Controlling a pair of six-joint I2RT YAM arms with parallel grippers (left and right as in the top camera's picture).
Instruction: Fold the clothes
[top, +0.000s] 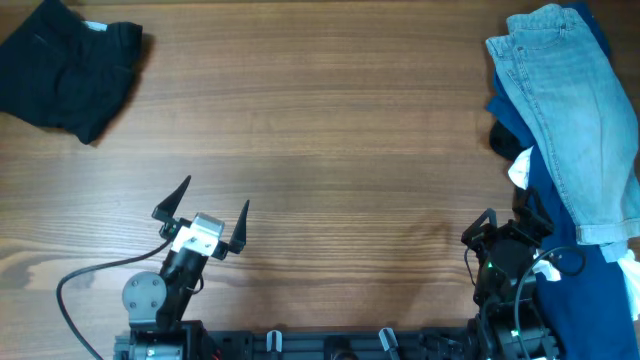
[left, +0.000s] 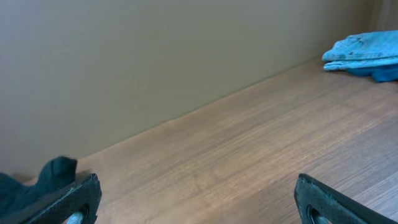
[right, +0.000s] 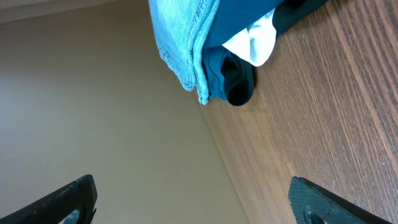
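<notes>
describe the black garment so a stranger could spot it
On the wooden table, look to the far left corner, across from the light blue jeans. The black garment lies there alone, crumpled, with a small white label at its edge.

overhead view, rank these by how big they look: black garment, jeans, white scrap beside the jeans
1. jeans, partly cut off by the frame edge
2. black garment, also cut off at the edge
3. white scrap, clearly smallest

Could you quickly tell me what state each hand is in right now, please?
Left hand: open, holding nothing.
Right hand: open, holding nothing.
</notes>
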